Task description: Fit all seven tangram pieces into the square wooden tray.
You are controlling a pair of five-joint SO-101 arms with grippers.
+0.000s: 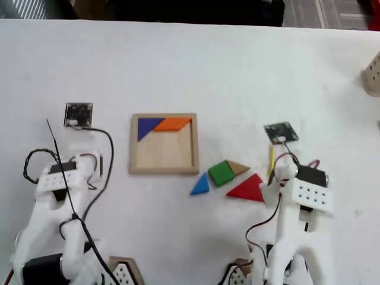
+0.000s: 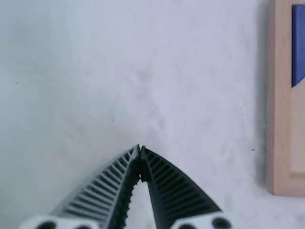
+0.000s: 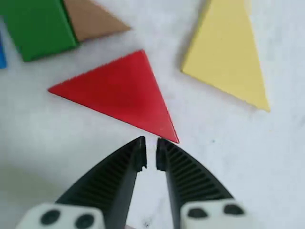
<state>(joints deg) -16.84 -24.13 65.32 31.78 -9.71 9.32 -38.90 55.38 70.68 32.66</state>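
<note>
Left arm: white [image 1: 56,196], at the near left of the white table [image 1: 237,71], well apart from the loose pieces.
Left gripper: [image 2: 140,151] over bare table beside the tray's left rim; the ribbed black fingers [image 2: 112,186] are pressed tip to tip with nothing between them.
Right arm: white [image 1: 300,202], at the near right, just beside the loose pieces.
Right gripper: [image 3: 151,153] low over the table, the fingers [image 3: 183,179] a narrow slit apart and holding nothing; the tips sit just beside one corner of the red triangle, and I cannot tell if they touch it.
Red wooden triangle: [image 3: 121,93] flat on the table, the nearest of the loose pieces, right of the tray.
Yellow flat wooden piece: [image 3: 228,57] on the table close beside the red triangle, partly under the right arm from above.
Small blue wooden triangle: [image 1: 200,185] on the table, just off the tray's near right corner.
Green wooden square: [image 3: 35,28] between the small blue triangle and the red triangle, a little farther back.
Tan wooden triangle: [image 3: 90,21] touching the green square's side.
Square wooden tray: [image 1: 164,170] mid-table between the arms, mostly bare inside.
Dark blue wooden triangle: [image 1: 147,126] inside the tray, in its far left corner.
Orange wooden piece: [image 1: 175,123] inside the tray along the far rim, touching the dark blue triangle.
</note>
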